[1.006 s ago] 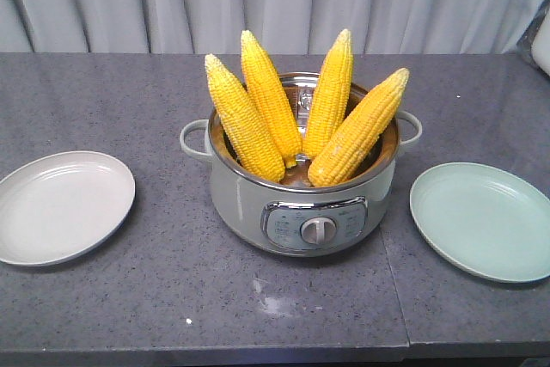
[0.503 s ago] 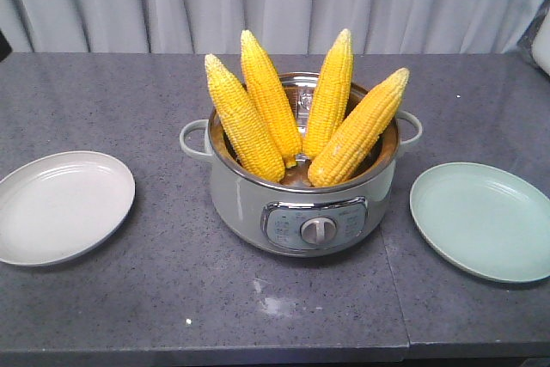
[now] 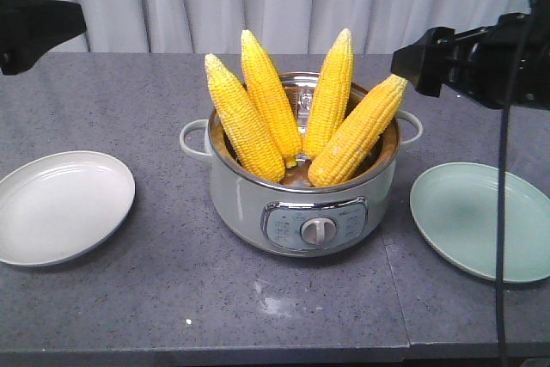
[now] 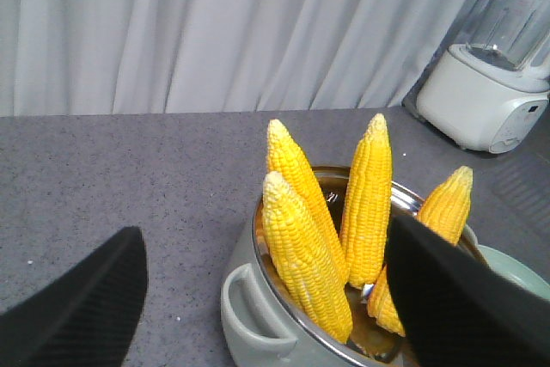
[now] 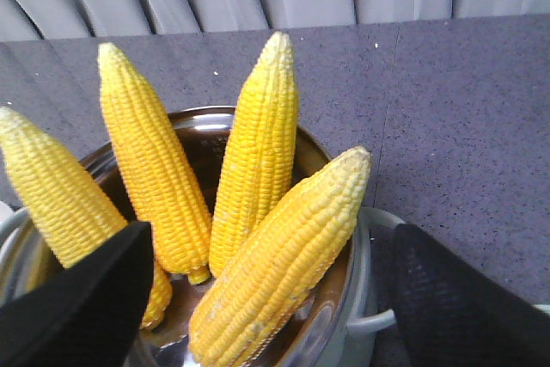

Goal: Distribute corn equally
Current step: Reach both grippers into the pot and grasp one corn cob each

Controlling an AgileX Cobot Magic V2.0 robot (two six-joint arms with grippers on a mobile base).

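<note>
**Now: four cobs in the cooker, both grippers spread wide**

Front view: the corn [image 3: 245, 118], four husked yellow cobs, stands tips-up and fanned out in an electric cooker pot [image 3: 241, 204] at the middle of the grey table [image 3: 172, 298]. A white plate [image 3: 60, 208] lies by the table's left edge and a pale green plate [image 3: 481, 221] by its right edge, both bare. The left gripper [image 3: 51, 23] hangs over the far left corner, well apart from the pot. The right gripper [image 3: 421, 62] hangs just beside the tip of the rightmost cob, not touching it.

Left wrist view: the two black fingers [image 4: 77, 307] are set wide apart, holding nothing. The pot with its cobs sits between and beyond them. A white blender [image 4: 494, 66] stands toward the table's far right.

Right wrist view: these fingers [image 5: 77, 298] are likewise wide apart and hold nothing. All four cobs stand close below, leaning on the pot's steel rim.
</note>
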